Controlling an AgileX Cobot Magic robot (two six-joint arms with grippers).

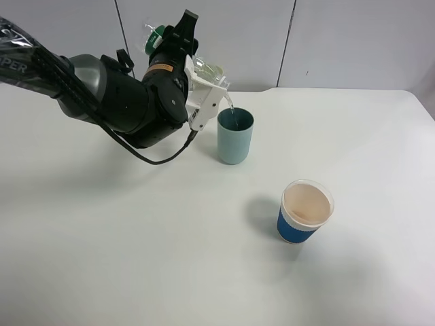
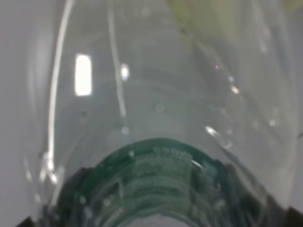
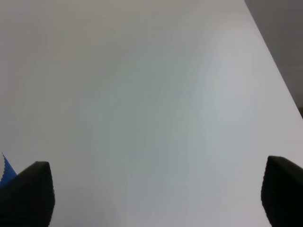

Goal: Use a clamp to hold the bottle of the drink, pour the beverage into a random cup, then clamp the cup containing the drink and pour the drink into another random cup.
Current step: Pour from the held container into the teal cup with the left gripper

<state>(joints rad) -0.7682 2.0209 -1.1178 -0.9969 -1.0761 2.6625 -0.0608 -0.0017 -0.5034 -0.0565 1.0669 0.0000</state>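
Left gripper [image 1: 209,85] clamps the bottle [image 1: 206,67] tipped above the teal cup [image 1: 234,142], water [image 1: 232,106] streaming in: first pour. Next, level the bottle. Right gripper [image 3: 156,194] gapes, idle.

The bottle [image 2: 156,94] is glossy clear plastic, the teal tumbler [image 1: 235,141] smooth plastic, the table [image 1: 136,258] matt white.

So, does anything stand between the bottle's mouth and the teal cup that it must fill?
Nothing visible does. The tilted bottle pours a thin stream straight into the open top of the teal cup. The blue-sleeved paper cup stands apart, off to the side.
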